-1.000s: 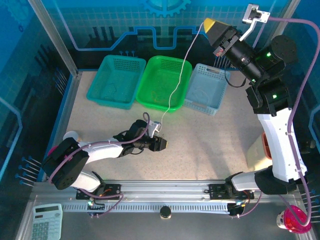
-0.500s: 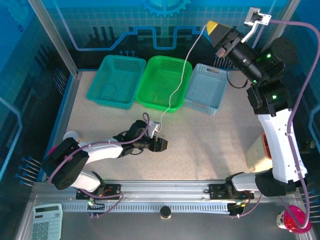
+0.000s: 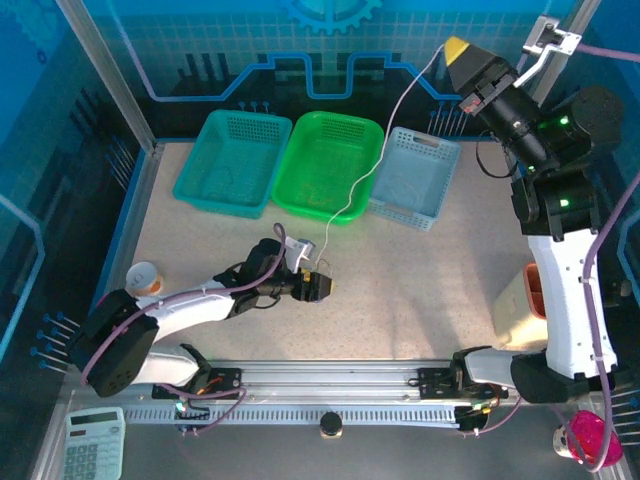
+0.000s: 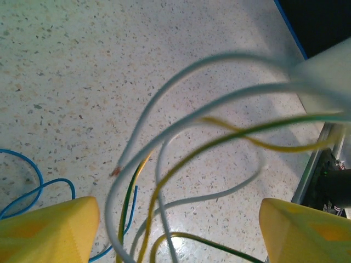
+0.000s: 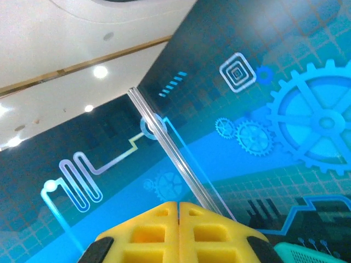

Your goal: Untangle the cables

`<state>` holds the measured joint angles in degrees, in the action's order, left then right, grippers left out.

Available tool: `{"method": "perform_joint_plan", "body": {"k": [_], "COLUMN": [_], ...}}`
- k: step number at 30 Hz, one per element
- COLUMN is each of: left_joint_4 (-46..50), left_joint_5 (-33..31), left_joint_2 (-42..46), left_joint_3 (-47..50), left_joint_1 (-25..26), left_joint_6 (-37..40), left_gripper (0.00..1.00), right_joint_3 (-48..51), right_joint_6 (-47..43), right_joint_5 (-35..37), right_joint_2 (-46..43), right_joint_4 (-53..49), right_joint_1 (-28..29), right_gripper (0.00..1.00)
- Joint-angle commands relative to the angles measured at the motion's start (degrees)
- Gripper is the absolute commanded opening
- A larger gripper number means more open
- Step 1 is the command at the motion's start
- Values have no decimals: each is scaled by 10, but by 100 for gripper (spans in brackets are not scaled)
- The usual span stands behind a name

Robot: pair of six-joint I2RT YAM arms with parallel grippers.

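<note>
The cables are thin white, yellow-green and blue cords. A small clump of them (image 3: 303, 252) lies on the table mid-left. My left gripper (image 3: 322, 287) sits low beside the clump and is open. In the left wrist view its yellow fingers (image 4: 52, 230) stand wide apart, and the left gripper (image 4: 175, 219) has loops of white cable (image 4: 155, 141), yellow-green cable (image 4: 166, 175) and blue cable (image 4: 39, 178) lying loose between and beyond them. My right gripper (image 3: 457, 50) is raised high at the back right, shut on one white cable (image 3: 372, 175) stretched down to the clump. The right gripper (image 5: 179, 211) shows its pads pressed together.
Three baskets stand at the back: teal (image 3: 195, 185), green (image 3: 290, 190) and light blue (image 3: 445, 160). A small cup (image 3: 145, 277) stands at the left, and a cream and orange container (image 3: 520, 300) at the right. A calculator (image 3: 93, 443) lies beyond the front rail.
The right gripper has moved right, pulling the white cable tauter. The left gripper's jaws have spread wider, and the left arm has shifted slightly.
</note>
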<state>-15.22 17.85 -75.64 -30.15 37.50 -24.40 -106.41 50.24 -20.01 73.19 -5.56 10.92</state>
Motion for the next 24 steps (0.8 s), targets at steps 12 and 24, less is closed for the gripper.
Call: {"method": "perform_joint_plan", "body": {"k": [12,24], "left_joint_4": [26,160], "left_joint_5": [32,-202], "left_joint_2": [124,155], "left_joint_3": [-8,-12], "left_joint_1": [-55,-60], "left_joint_6": [-48,-18], "left_gripper": [99,99], "right_joint_3": [34,40], "right_joint_6": [8,25], "right_joint_5": [-19,-34], "right_joint_2": [-13,-8], "right_joint_4": [16,30], "right_joint_1": [-5,10], "right_gripper": [0,0]}}
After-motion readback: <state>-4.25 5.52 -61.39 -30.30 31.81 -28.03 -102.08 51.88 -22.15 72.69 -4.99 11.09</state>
